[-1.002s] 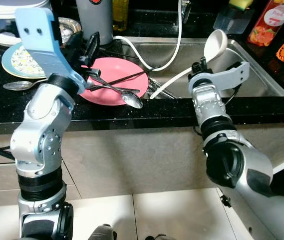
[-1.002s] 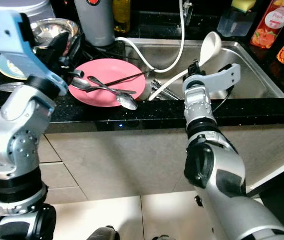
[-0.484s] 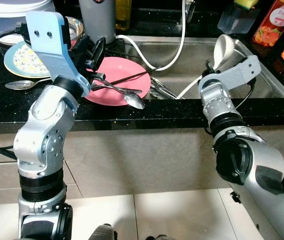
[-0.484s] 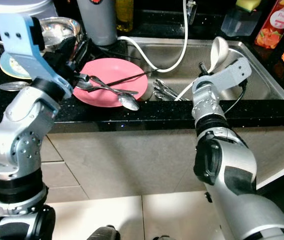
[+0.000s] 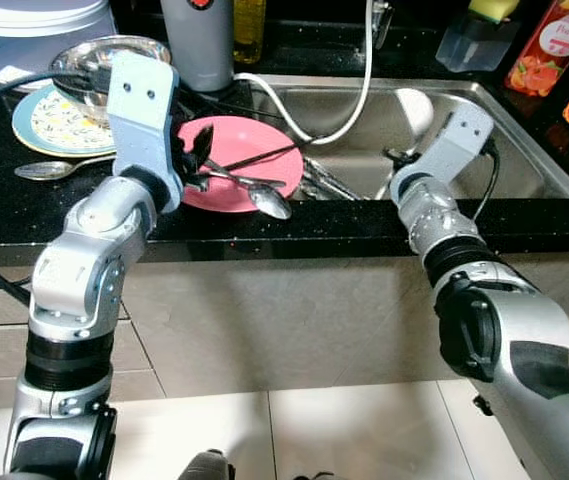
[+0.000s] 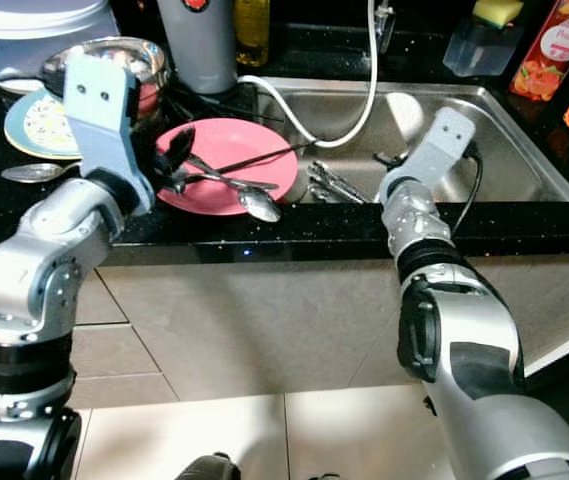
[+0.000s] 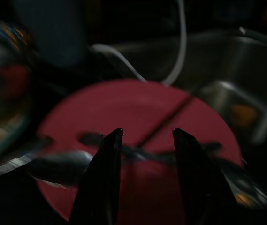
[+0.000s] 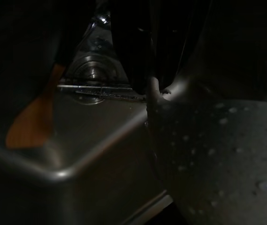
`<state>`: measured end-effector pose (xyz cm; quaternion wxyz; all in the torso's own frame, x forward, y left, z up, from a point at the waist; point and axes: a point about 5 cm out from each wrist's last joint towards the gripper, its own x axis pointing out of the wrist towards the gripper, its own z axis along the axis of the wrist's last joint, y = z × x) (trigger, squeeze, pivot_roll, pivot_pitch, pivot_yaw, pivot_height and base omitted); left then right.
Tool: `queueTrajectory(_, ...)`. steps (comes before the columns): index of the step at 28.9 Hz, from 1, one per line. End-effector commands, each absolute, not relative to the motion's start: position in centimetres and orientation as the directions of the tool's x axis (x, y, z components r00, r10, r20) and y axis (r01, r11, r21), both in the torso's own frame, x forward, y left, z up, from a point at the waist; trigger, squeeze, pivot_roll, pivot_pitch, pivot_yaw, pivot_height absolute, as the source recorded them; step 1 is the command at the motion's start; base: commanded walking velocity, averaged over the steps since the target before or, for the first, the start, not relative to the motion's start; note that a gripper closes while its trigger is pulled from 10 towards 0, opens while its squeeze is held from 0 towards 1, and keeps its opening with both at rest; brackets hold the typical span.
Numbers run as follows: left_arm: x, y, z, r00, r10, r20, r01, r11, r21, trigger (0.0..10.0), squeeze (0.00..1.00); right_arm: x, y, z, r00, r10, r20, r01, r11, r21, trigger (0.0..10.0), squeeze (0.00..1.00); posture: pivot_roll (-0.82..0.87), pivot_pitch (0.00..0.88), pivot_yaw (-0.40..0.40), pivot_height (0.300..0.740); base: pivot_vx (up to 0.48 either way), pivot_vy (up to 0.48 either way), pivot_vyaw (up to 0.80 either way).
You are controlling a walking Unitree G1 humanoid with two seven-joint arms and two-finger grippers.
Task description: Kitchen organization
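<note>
A pink plate (image 5: pixel 254 150) lies on the black counter beside the sink, with two metal spoons (image 5: pixel 264 195) and a thin dark stick across it. My left gripper (image 5: pixel 199 160) hovers low over the plate's near-left part. In the left wrist view that gripper (image 7: pixel 145 140) is open, its fingertips on either side of a spoon handle. My right gripper (image 5: pixel 399 160) reaches over the counter edge into the steel sink (image 5: pixel 524 150), shut on the handle of a white ladle (image 5: pixel 414 105) whose bowl is held in the air close to the gripper. The ladle handle (image 8: pixel 152 98) runs between the dark fingers.
Loose cutlery (image 5: pixel 324 180) lies in the sink's left corner under a white hose (image 5: pixel 354 90). A patterned plate (image 5: pixel 49 110), steel bowl (image 5: pixel 94 55) and spoon (image 5: pixel 39 170) sit to the left. A grey canister (image 5: pixel 196 40) and bottles (image 5: pixel 554 40) line the back.
My right gripper has tipped forward and lowered the ladle from upright down into the sink. My left gripper has swung down closer over the spoons on the pink plate.
</note>
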<state>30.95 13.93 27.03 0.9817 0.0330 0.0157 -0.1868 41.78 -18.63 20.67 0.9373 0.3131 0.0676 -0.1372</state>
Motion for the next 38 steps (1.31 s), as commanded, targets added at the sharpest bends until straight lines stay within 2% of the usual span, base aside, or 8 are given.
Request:
queueTrajectory(1,31.0,13.3,27.0,0.908,-0.414,-0.071,0.416,0.909,0.022,10.0,0.00,40.4,-18.2,15.6,0.888,-0.176,-0.425,0.422,0.681,0.598,10.0,0.00,0.28,0.053,-0.024,0.740,0.000,0.000,0.00)
queueTrajectory(13,29.9,12.0,26.3,0.821,-0.547,-0.162,0.571,0.792,0.217,10.0,0.00,40.3,-15.7,14.7,0.879,-0.033,-0.476,0.392,0.617,0.682,10.0,0.00,0.28,0.054,-0.019,0.740,0.000,0.000,0.00)
queueTrajectory(17,30.2,12.3,26.2,0.843,-0.510,-0.172,0.536,0.821,0.196,10.0,0.00,40.2,-14.7,14.4,0.876,0.006,-0.482,0.363,0.651,0.666,10.0,1.00,0.28,0.056,-0.021,0.740,0.000,0.000,0.00)
queueTrajectory(23,30.2,12.3,26.2,0.845,-0.506,-0.173,0.533,0.823,0.199,10.0,0.00,40.0,-14.0,14.0,0.870,0.028,-0.493,0.353,0.663,0.661,10.0,1.00,0.28,0.058,-0.032,0.740,0.000,0.000,0.00)
queueTrajectory(24,30.3,12.4,26.2,0.851,-0.498,-0.168,0.524,0.829,0.197,10.0,0.00,40.0,-14.0,14.0,0.873,0.022,-0.488,0.349,0.672,0.653,10.0,0.36,0.28,0.059,-0.034,0.740,0.000,0.000,0.00)
queueTrajectory(26,30.3,12.5,26.2,0.855,-0.493,-0.164,0.518,0.832,0.199,10.0,0.00,40.1,-14.2,14.2,0.877,0.014,-0.480,0.341,0.684,0.645,10.0,0.36,0.28,0.059,-0.034,0.740,0.000,0.000,0.00)
queueTrajectory(27,30.3,12.6,26.3,0.857,-0.490,-0.161,0.514,0.835,0.198,10.0,0.00,40.2,-14.2,14.5,0.884,0.014,-0.467,0.326,0.697,0.639,10.0,0.00,0.28,0.060,-0.041,0.740,0.000,0.000,0.00)
queueTrajectory(38,30.4,12.7,27.1,0.867,-0.487,-0.108,0.499,0.845,0.191,10.0,0.00,41.1,-16.4,17.4,0.956,0.002,-0.292,0.075,0.965,0.253,10.0,0.00,0.26,0.051,-0.043,0.740,0.000,0.000,0.00)
